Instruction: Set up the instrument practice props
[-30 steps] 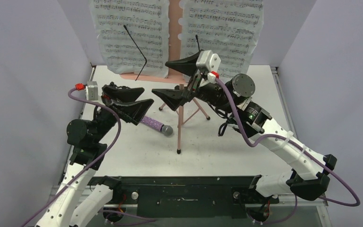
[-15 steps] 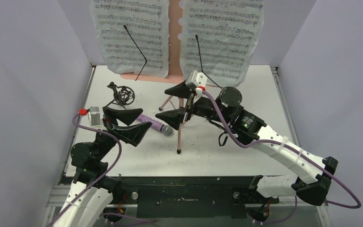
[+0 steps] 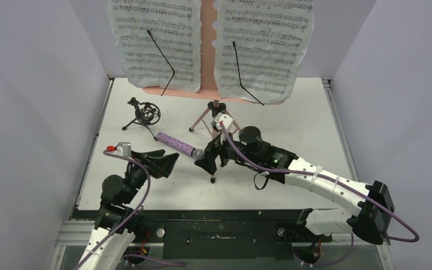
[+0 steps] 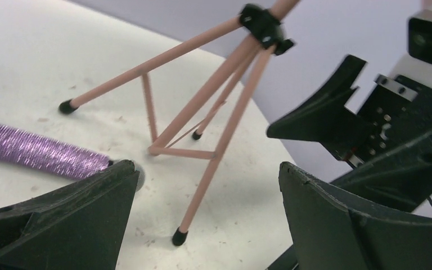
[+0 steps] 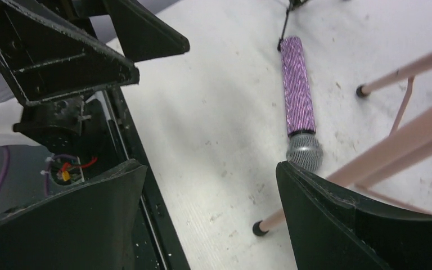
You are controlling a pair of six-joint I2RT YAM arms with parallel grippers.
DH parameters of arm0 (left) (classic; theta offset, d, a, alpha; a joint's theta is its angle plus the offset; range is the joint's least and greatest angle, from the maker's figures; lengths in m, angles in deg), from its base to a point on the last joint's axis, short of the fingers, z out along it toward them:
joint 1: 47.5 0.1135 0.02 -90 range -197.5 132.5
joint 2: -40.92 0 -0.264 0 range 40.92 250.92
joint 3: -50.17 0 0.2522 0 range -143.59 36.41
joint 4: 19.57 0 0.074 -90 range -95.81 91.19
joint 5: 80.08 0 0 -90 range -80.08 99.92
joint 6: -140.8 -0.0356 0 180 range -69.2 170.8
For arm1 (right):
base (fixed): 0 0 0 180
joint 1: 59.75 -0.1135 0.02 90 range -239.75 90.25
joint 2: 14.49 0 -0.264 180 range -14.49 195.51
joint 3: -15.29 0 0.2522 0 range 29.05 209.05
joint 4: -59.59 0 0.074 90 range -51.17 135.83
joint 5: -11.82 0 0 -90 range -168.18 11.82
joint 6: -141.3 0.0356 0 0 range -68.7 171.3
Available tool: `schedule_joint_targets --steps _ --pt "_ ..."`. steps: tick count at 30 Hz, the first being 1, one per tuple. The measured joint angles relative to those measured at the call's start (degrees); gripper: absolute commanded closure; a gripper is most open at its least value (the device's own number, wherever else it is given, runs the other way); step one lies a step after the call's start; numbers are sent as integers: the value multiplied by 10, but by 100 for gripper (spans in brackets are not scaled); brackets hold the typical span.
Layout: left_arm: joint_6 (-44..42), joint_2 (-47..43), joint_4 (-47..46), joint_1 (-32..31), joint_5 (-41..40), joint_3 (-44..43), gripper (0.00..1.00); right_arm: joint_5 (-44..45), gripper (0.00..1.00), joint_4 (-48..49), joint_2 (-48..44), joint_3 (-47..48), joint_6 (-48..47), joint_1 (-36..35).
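Note:
The pink music stand [image 3: 208, 39] stands upright at the back on its tripod [image 3: 214, 147], with two white sheet-music pages [image 3: 154, 42] [image 3: 264, 42] held on the desk by black wire arms. The purple glitter microphone [image 3: 175, 144] lies flat on the table, its grey head by the stand's front leg. The small black tripod mic holder [image 3: 143, 114] stands at the back left. My left gripper [image 3: 166, 163] is open and empty, just near of the microphone [image 4: 39, 154]. My right gripper [image 3: 209, 160] is open and empty by the front leg [image 5: 394, 146], right of the microphone's head [image 5: 304, 151].
Grey walls close in the table on the left, right and back. The black base rail [image 3: 219, 228] runs along the near edge. The two grippers face each other closely.
Both arms have come down almost straight. My right gripper has left the stand's desk and my left gripper has come away from the mic holder.

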Motion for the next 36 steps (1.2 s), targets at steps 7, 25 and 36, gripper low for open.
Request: schedule_joint_targets --steps 7,25,36 --pt "29 44 37 0 -69 31 3 60 10 -16 0 -65 37 0" --pt "-178 319 -31 -15 -23 -36 1 178 3 -18 49 -104 95 19" --pt "-392 407 -79 -87 -3 -112 4 229 13 -12 133 -103 92 30"
